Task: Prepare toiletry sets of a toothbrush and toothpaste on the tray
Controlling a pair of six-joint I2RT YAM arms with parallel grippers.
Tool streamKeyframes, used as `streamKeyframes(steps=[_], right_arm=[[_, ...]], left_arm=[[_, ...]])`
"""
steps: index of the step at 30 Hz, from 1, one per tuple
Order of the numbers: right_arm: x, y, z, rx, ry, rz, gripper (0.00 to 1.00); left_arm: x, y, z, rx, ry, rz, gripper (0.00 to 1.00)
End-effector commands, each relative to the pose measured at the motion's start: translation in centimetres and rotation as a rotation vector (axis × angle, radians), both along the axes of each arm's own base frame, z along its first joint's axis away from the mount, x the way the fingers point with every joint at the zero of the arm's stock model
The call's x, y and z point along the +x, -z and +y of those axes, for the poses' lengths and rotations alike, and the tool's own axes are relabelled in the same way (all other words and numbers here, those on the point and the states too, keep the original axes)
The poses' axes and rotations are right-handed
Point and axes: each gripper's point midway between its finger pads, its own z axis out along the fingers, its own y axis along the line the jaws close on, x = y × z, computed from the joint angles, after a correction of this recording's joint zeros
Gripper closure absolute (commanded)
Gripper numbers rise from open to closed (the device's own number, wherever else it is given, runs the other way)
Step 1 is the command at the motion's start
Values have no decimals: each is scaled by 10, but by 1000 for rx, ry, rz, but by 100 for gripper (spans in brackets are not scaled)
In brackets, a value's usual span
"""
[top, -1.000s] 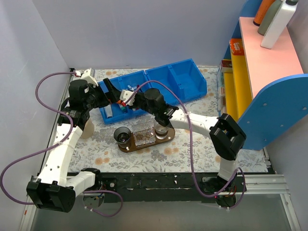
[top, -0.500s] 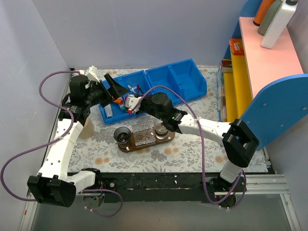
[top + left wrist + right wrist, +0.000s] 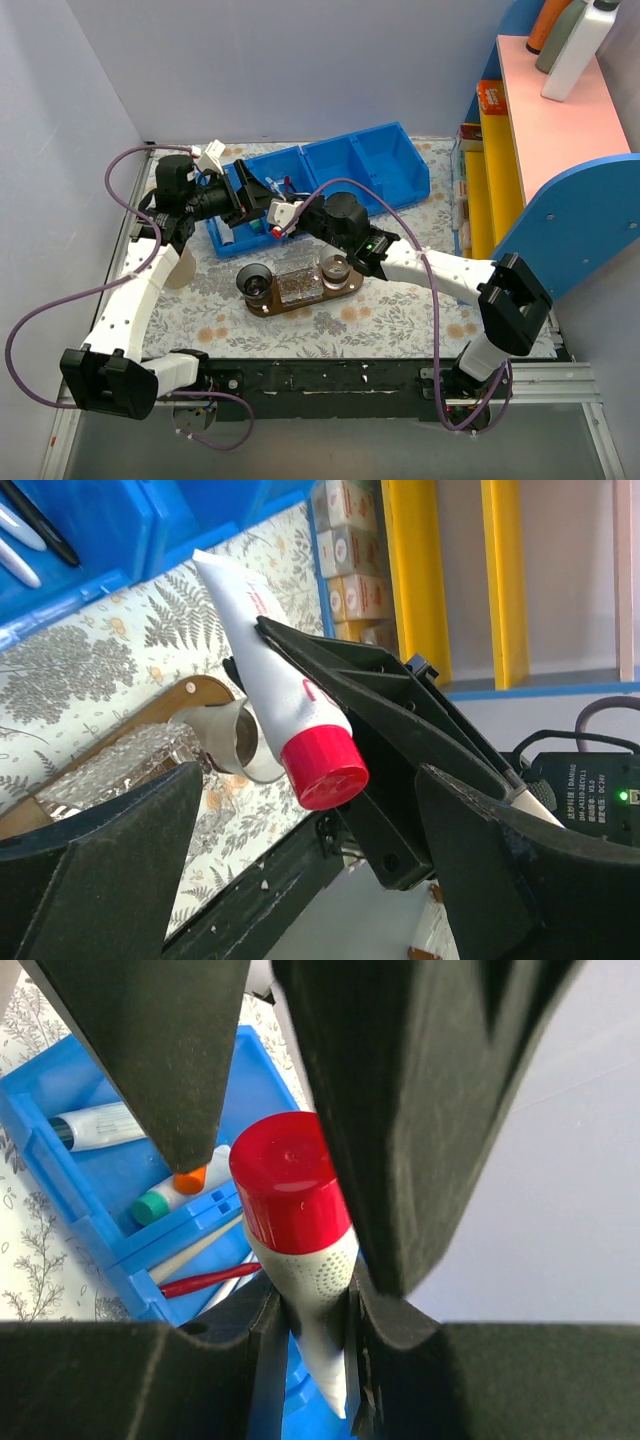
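Toothpaste (image 3: 265, 680), shown in mid-air between the two arms. The right fingers (image 3: 130, 1380) are clenched on the tube's body and carry its whole weight. The left fingers (image 3: 110, 870) are spread wide, one to each side of the red cap (image 3: 325, 772), and touch neither the cap nor the tube. The tube's long axis runs from the right fingers toward the left wrist, cap end first, so the cap points into the mouth of the left fingers and the crimped end points away from them. The tube hangs over the near edge of the blue bin (image 3: 390, 165). The tray (image 3: 352, 285) lies on the bench (image 3: 400, 315) below it, nearer the arm bases. The right arm is therefore the one in control, and the left is placed to take the cap end if a hand-over is intended. Compared with a second ago, the tube has been carried rightward and nearer the tray, the left wrist has swung round to face it, and the left fingers have narrowed slightly from their widest spread.
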Motion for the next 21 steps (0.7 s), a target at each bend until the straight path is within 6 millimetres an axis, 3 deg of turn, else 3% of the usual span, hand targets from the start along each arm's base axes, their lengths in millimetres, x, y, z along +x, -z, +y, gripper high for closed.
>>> streamKeyframes(steps=[1, 5, 9, 21], right_arm=[[-7, -36, -7, 70, 2, -70, 75], [-8, -37, -8, 72, 4, -73, 75], [-10, -34, -8, 67, 0, -69, 75], [-16, -29, -9, 38, -10, -94, 75]], left_arm=[[-11, 2, -18, -3, 104, 6, 14], [-9, 5, -26, 27, 107, -2, 22], [-4, 9, -23, 45, 74, 2, 38], [8, 15, -21, 69, 48, -12, 44]])
